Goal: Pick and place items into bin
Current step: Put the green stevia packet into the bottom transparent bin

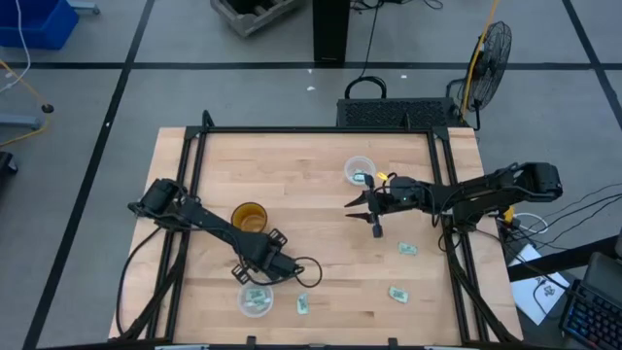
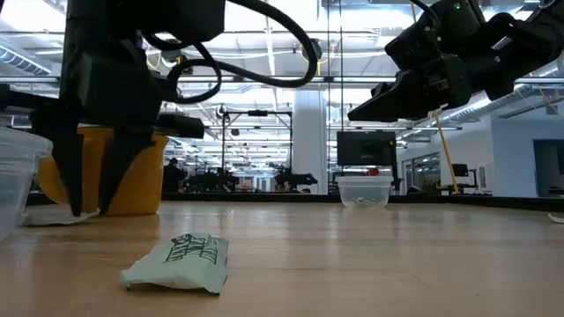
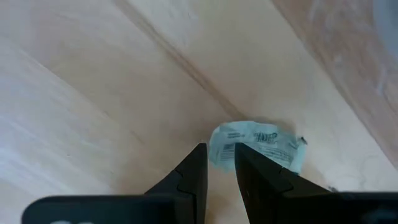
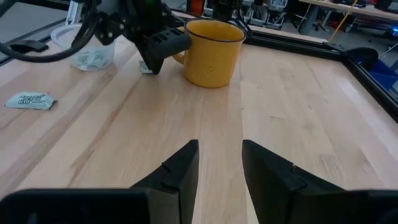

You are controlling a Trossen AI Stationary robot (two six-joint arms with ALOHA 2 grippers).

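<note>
Packet [image 3: 258, 144]: small, flat, crinkled pale green-white wrapper w/ print.

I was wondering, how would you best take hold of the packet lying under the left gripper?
Grip the packet across its near crumpled edge, coming straight down from above. It lies flat on the table, so only a top-down pinch gets fingers on both sides. The left gripper already points down at that edge, fingers slightly apart, beside the clear cup.
</note>
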